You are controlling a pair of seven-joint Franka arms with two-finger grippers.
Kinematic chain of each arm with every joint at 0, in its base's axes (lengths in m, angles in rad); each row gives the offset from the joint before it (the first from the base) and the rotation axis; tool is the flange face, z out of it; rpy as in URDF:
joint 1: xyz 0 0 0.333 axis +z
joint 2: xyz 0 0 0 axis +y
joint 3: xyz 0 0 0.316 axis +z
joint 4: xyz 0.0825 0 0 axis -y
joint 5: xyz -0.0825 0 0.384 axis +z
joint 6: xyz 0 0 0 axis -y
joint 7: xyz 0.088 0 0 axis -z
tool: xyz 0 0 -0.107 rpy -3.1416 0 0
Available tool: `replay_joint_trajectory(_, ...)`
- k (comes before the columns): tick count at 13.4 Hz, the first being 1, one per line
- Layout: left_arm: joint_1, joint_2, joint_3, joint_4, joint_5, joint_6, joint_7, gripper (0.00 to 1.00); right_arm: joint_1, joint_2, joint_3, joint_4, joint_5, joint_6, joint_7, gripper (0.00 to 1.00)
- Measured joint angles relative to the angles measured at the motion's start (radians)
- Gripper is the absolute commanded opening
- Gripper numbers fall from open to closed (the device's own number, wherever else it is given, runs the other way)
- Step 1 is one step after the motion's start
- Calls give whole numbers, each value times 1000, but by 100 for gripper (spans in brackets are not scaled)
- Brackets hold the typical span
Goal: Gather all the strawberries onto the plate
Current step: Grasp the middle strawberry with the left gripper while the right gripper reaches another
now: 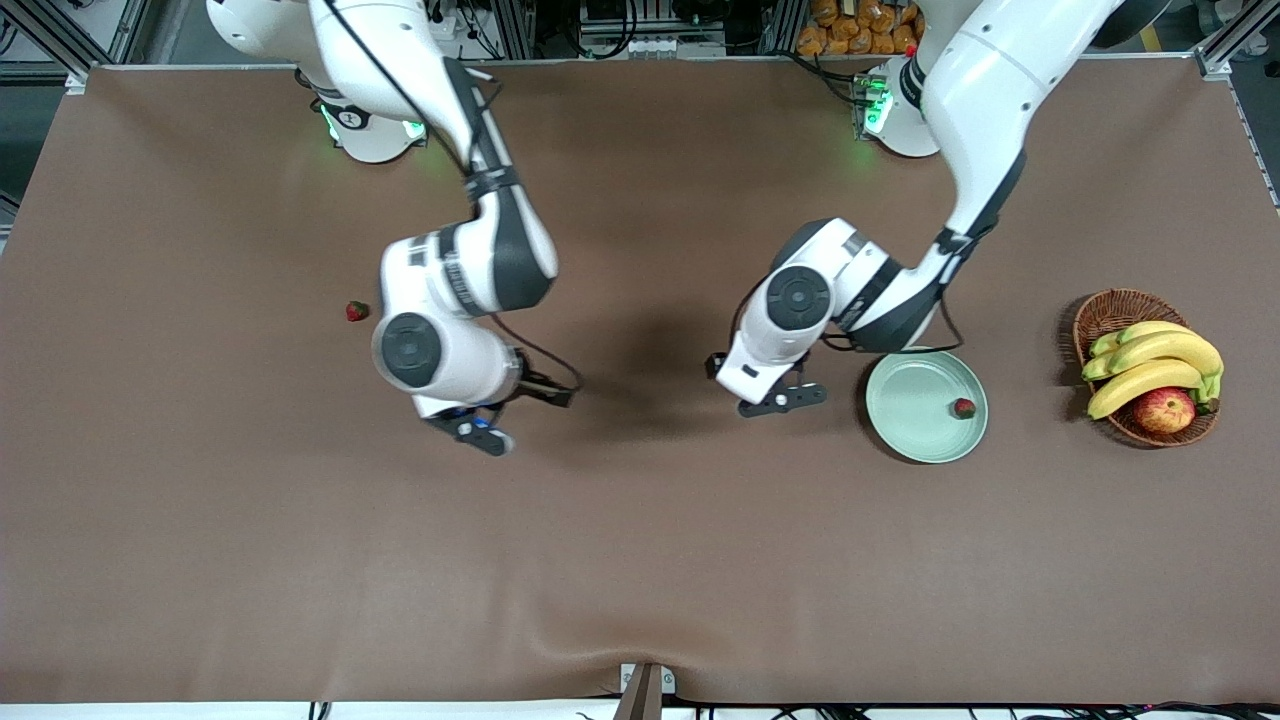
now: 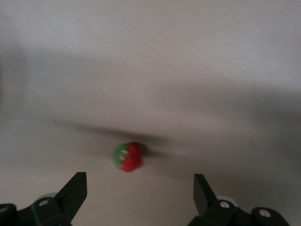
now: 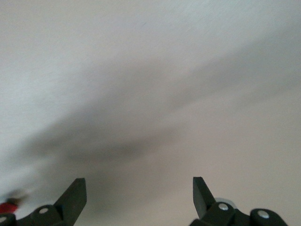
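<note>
Fingers (image 2: 74,190) of the left gripper (image 2: 139,183) were seen spread wide and empty, hanging over a strawberry (image 2: 128,157) that lay on the brown surface (image 1: 640,560) roughly midway between them, slightly toward one finger. In the front view that berry was hidden under the left arm's wrist, which stood just beside the plate (image 1: 905,405), on the side toward the right arm's end. One strawberry (image 1: 963,407) was already in the plate, near its rim. Another strawberry (image 1: 356,311) lay on the surface toward the right arm's end, close to the right arm's wrist. The right gripper (image 3: 139,186) was likewise released and empty over bare surface, and was judged to be moving toward the strawberry on its side. The step in hand was taken to be the pick of the berry under the left gripper. For that to go well, the gripper would best be centred over the fruit before being lowered straight down, so that neither finger nudged it and sent it rolling. The fingers should be stopped just above the surface and closed gently on the berry's body, not on its green cap. The short carry to the plate should end low over an open part of the dish, clear of the berry already there.
</note>
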Motion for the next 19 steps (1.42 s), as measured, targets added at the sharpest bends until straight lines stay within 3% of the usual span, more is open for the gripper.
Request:
replay_joint_trajectory(2, -9, 29, 3, 6, 0, -1, -47, 100, 21, -47, -84, -106, -5, -3, -161, 100)
replay_joint_trajectory(6, -7, 54, 24, -4, 1, -2, -124, 90, 133, -121, -342, -293, -87, -29, -447, 100)
replay_joint_trajectory(8, -4, 54, 34, -4, 1, -2, -131, 85, 171, -128, -426, -361, -99, -25, -554, 100)
replay_joint_trajectory(9, -3, 55, 37, -4, 1, -3, -138, 77, 177, -128, -455, -403, -99, -5, -614, 100)
replay_joint_trajectory(13, -4, 62, 46, -5, 2, -4, -169, 65, 177, -128, -487, -546, -99, 122, -744, 100)
replay_joint_trajectory(17, -4, 70, 48, -5, 2, -4, -171, 48, 177, -127, -481, -563, -99, 152, -747, 100)
replay_joint_trajectory(18, -4, 72, 48, -5, 2, -4, -171, 35, 177, -127, -480, -563, -99, 152, -747, 100)
replay_joint_trajectory(19, -4, 75, 48, -5, 2, -4, -172, 13, 178, -127, -478, -563, -98, 153, -747, 100)
